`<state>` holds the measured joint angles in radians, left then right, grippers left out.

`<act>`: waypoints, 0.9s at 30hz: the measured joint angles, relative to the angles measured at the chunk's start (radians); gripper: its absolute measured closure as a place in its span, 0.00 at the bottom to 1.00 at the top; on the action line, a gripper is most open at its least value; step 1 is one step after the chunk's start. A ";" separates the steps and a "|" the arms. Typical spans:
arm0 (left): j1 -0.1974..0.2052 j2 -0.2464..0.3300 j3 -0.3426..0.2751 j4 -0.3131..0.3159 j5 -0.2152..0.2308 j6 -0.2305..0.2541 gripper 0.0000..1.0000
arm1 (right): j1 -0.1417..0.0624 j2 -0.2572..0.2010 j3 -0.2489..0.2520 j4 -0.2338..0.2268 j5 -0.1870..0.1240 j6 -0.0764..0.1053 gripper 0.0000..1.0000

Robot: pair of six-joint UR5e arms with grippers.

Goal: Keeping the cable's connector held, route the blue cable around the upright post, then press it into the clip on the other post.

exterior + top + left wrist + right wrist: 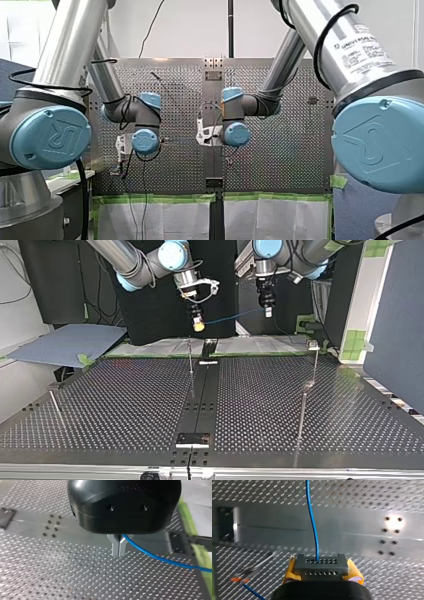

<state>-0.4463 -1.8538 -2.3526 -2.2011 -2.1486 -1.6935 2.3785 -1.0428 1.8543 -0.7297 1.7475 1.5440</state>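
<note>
In the top view both grippers hang high above the table's far edge. My right gripper [198,326], with yellow pads, is shut on the cable's grey connector [321,566], which sits between the pads [355,576] in the right wrist view. The blue cable [230,317] runs from it nearly level across to my left gripper [268,310]. In the left wrist view the metal fingers [119,547] are shut on the blue cable [160,559], which trails off to one side. A thin upright post [190,360] stands below my right gripper. A post with a clip on top [314,346] stands at the top view's right.
Another thin post [302,412] rises nearer the camera at the top view's right, and a short one [55,407] at its left. A dark strip [202,395] runs down the middle of the perforated table [125,405]. A blue-grey board [70,345] lies beyond the far left corner.
</note>
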 joint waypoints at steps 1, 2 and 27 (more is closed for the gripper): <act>0.003 0.008 0.006 -0.008 -0.003 -0.002 1.00 | 0.000 -0.011 -0.005 0.007 -0.006 0.000 1.00; 0.007 0.016 0.013 -0.015 -0.007 -0.003 1.00 | -0.001 -0.019 -0.008 0.011 -0.009 0.000 1.00; 0.081 0.224 0.159 -0.224 -0.039 -0.015 1.00 | -0.015 -0.216 -0.156 0.150 -0.060 0.011 1.00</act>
<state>-0.3655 -1.6298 -2.1931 -2.4247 -2.1878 -1.7082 2.3639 -1.2587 1.6982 -0.5801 1.6877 1.5554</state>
